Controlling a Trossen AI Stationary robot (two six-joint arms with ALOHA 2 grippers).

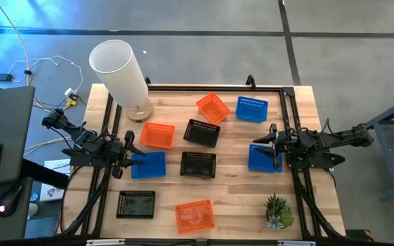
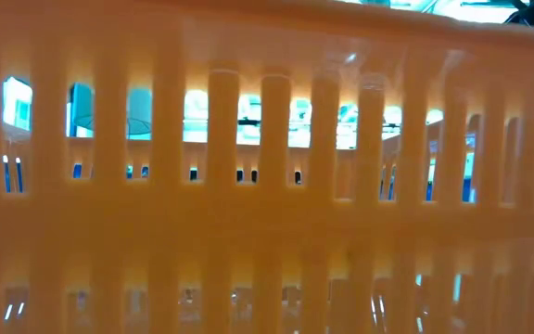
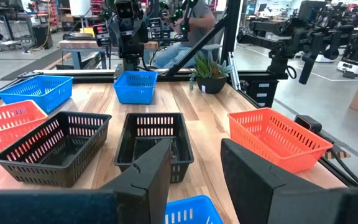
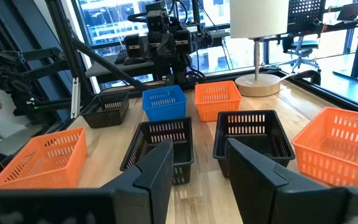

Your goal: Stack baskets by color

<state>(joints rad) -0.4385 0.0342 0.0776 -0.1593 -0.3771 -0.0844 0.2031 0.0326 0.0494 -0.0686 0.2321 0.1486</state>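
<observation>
Looking straight down, I count nine baskets spread singly over the tabletop [image 1: 231, 179], none stacked. Orange ones sit near the lamp base [image 1: 157, 135], at the far middle, tilted [image 1: 213, 107], and at the near edge [image 1: 195, 216]. Black ones sit in the centre [image 1: 202, 132], just below it [image 1: 198, 164], and near the left front [image 1: 136, 203]. Blue ones are at the far right [image 1: 252, 108], under the left gripper [image 1: 124, 157] as a blue basket [image 1: 150, 165], and under the right gripper [image 1: 271, 149] as another blue basket [image 1: 260, 161]. A white cylinder lamp [image 1: 120, 68] and a small plant [image 1: 278, 210] stand at opposite corners.

From table height I get only the slotted wall of the near orange basket [image 2: 267, 186] filling the frame; nothing else of the layout shows.

The left wrist camera shows what the overhead cannot: its jaws stand apart, empty, above a blue rim [image 3: 188, 211], with two black baskets [image 3: 154, 142] ahead.

The right wrist camera likewise shows parted, empty jaws facing two black baskets [image 4: 250, 137], with the lamp beyond.
</observation>
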